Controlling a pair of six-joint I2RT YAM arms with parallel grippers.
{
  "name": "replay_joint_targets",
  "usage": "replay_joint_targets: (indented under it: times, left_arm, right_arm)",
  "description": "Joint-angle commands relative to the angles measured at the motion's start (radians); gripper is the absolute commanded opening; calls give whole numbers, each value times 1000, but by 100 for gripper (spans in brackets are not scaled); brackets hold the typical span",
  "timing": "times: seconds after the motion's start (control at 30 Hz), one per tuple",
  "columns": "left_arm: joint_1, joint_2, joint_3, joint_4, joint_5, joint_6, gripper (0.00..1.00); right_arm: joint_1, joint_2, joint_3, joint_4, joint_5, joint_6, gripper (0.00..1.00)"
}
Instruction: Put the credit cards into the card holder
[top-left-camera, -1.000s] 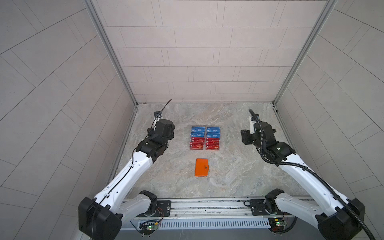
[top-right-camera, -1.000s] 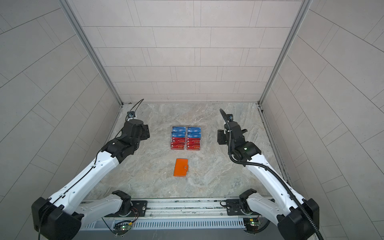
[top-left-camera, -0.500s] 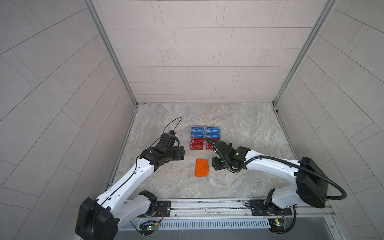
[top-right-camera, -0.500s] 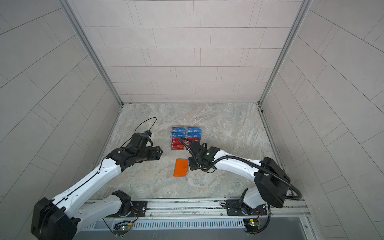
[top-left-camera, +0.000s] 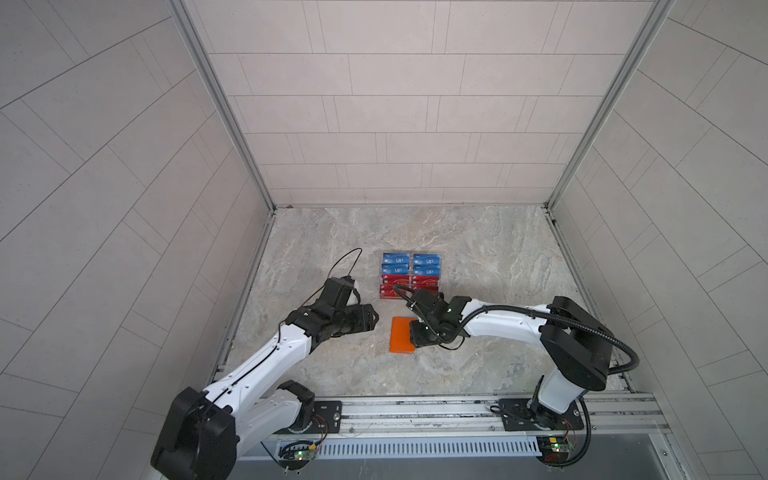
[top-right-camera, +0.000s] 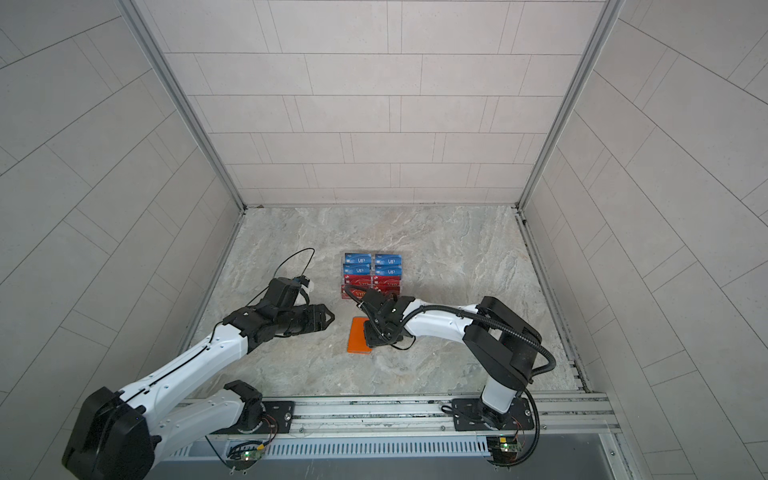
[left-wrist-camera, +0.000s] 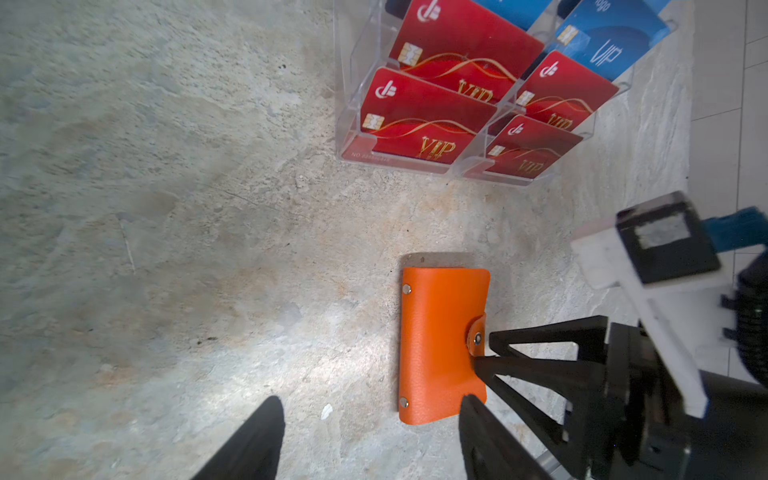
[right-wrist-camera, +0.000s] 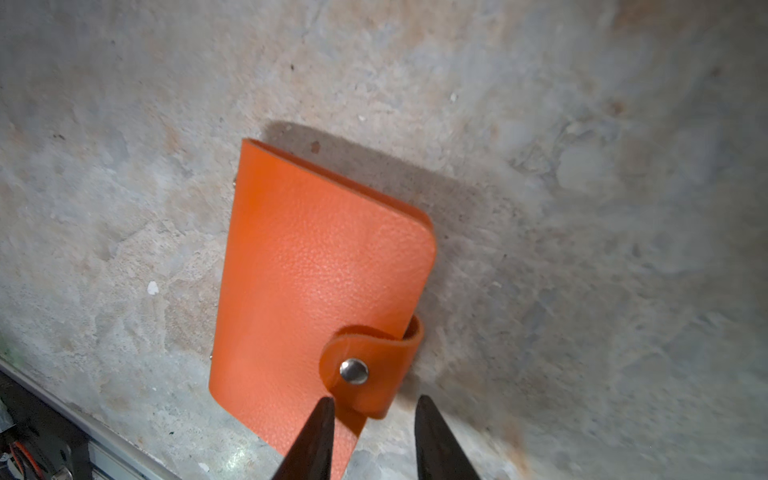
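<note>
The orange card holder (top-left-camera: 400, 340) (top-right-camera: 356, 340) lies closed and snapped on the stone floor, in front of the racks. Red and blue credit cards (top-left-camera: 410, 274) (top-right-camera: 372, 272) (left-wrist-camera: 419, 120) stand in the clear racks. My right gripper (top-left-camera: 416, 337) (right-wrist-camera: 374, 401) points down at the holder's (right-wrist-camera: 320, 282) right edge. It is open by a narrow gap, and its tips sit on either side of the snap tab (right-wrist-camera: 365, 370) without pinching it. My left gripper (top-left-camera: 375, 320) (left-wrist-camera: 370, 405) hovers wide open just left of the holder (left-wrist-camera: 438, 345), holding nothing.
Two clear acrylic tiered racks (left-wrist-camera: 353, 83) stand side by side behind the holder. The enclosure's walls (top-left-camera: 249, 266) bound the floor on three sides. A metal rail (top-left-camera: 415, 409) runs along the front. The right arm (top-left-camera: 503, 326) stretches in low from the right.
Both arms have swung in from the sides toward the middle. The right gripper has come down to the holder's tab with narrower jaws, and the left has stopped beside the holder.
</note>
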Motion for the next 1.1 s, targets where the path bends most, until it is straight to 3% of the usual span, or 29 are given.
replay_joint_targets:
  times: [0.0, 0.3, 0.73, 1.07]
  left_arm:
    - [-10, 30, -13, 50, 23, -22, 71]
    - [-73, 113, -8, 86, 24, -61, 71]
    - [-139, 255, -45, 282, 62, -184, 70]
    - [-168, 385, -54, 436, 88, -257, 57]
  right_arm:
    - [-1, 25, 12, 12, 24, 28, 35]
    - [-40, 52, -7, 12, 53, -19, 24]
    - [-153, 76, -183, 193, -117, 67, 11]
    - [-195, 93, -213, 211, -147, 61, 9]
